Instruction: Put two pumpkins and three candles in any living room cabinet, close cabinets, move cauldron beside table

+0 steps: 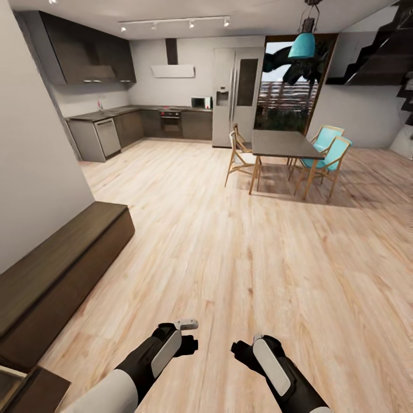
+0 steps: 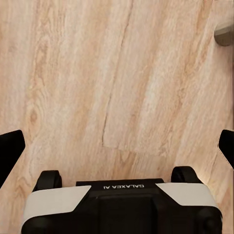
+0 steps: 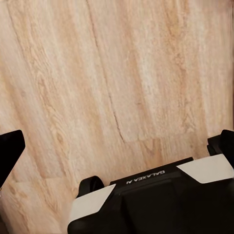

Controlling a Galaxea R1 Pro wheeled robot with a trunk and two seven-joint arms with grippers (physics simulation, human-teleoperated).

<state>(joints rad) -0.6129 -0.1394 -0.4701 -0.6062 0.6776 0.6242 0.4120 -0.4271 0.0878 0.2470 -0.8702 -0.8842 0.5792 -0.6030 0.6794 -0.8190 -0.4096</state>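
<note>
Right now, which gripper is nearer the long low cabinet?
Left. The left gripper hangs beside the cabinet along the wall; the right gripper is farther out over bare floor.

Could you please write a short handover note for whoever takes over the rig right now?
Left gripper: open, empty, over the wooden floor.
Right gripper: open, empty, over the floor too.
The long low cabinet stands against the wall on the robot's left; a drawer at its near end looks slightly open.
Nothing carried, nothing visibly stored.
Left: find the pumpkins, candles and cauldron, store the pumpkins and candles, put the cauldron next to a table, close every cabinet.
</note>
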